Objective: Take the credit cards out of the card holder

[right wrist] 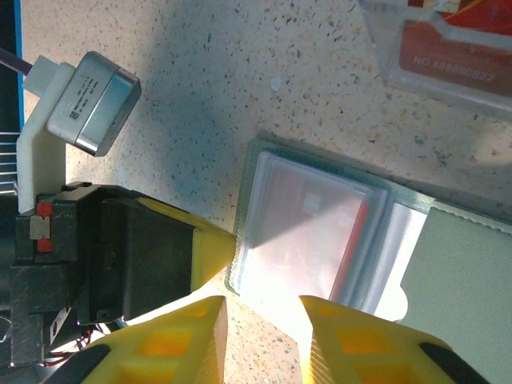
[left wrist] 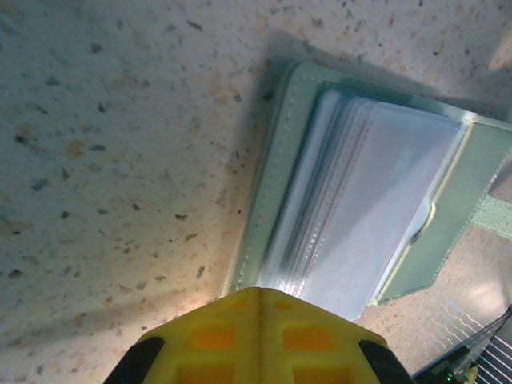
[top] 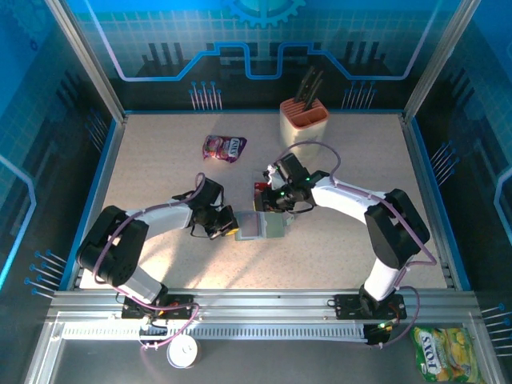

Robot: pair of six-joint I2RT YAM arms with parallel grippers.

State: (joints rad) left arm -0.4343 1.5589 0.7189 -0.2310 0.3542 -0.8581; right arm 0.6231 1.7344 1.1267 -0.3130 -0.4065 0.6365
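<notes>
Right wrist: card holder lies just beyond fingers.

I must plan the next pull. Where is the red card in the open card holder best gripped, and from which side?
Probably grip the red card by its edge nearest the fold, where the clear sleeve seems to have a rounded cut-out. Come from above on that side, opposite the left gripper, which pins the card holder at its outer edge. The card lies flat inside.
</notes>
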